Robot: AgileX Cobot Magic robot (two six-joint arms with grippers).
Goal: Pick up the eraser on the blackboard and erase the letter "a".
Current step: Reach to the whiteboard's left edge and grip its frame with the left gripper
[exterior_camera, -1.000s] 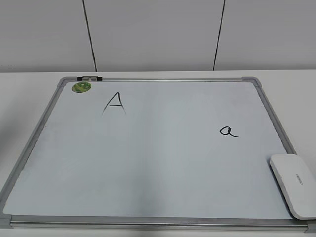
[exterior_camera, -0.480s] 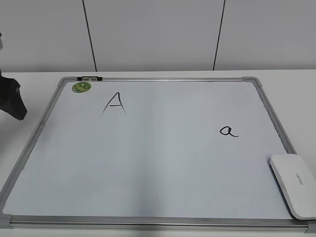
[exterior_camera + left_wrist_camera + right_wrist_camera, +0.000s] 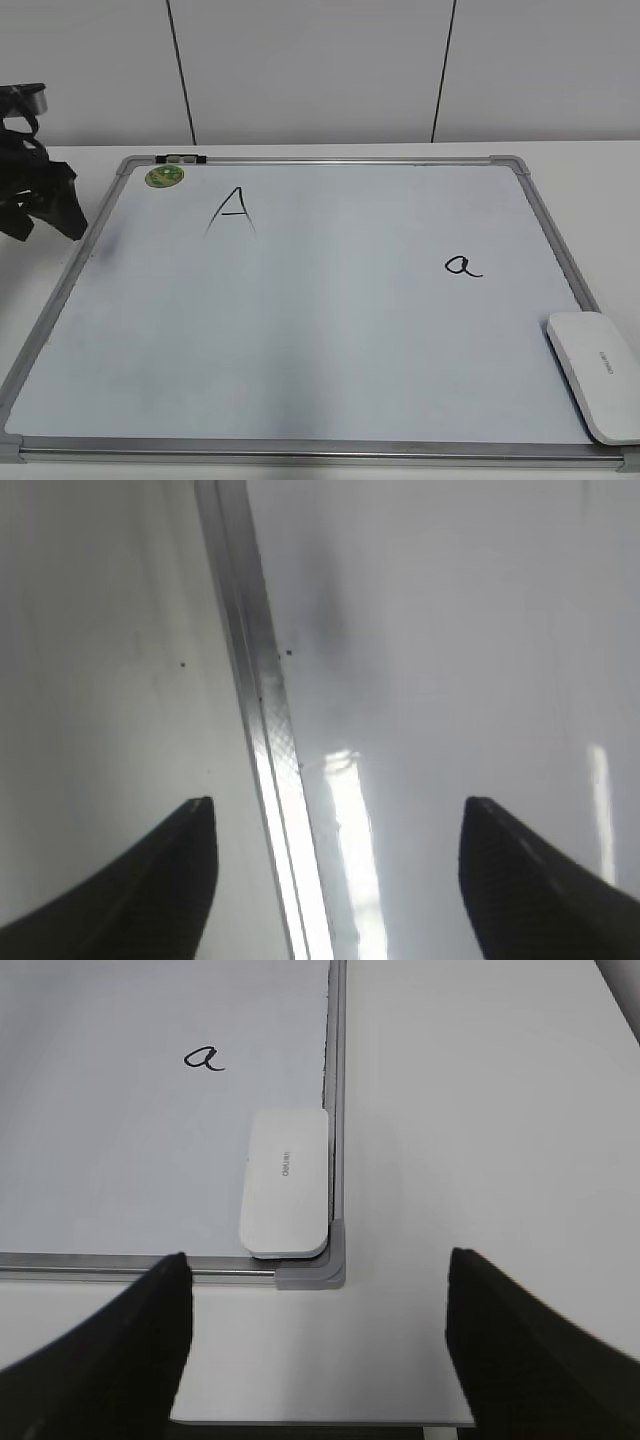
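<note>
Exterior view shows one board [image 3: 300,330] lying flat on one white table [image 3: 580,165], and on it two marker letters, one eraser and one magnet. One small "a" [image 3: 463,265] sits at about 3 o'clock from the board's middle; one tall "A" [image 3: 232,210] stands toward 11 o'clock. One eraser [image 3: 594,374], white with small grey lettering, lies at about 4 o'clock in the board's near right corner, its long side against the frame, apart from the "a" and at 5 o'clock from it. One green magnet [image 3: 165,177] sits in the far left corner, just left of the "A", and one small dark clip [image 3: 180,158] rides the top frame beside it. One left gripper [image 3: 45,205] hangs at 9 o'clock, over the table just outside the board's left edge; nothing lies between it and the board. Left wrist view shows its two dark fingers [image 3: 160,880] spread wide, one over the table, the other over the board, with the silver frame [image 3: 262,700] running between them and nothing held. Right wrist view shows the right gripper [image 3: 315,1340] with two fingers [image 3: 110,1350] wide apart and empty, over the table short of the board's corner; the eraser and grey corner piece [image 3: 318,1270] sit at 12 o'clock from the gap, the "a" beyond at 11 o'clock, nothing blocking the way.
</note>
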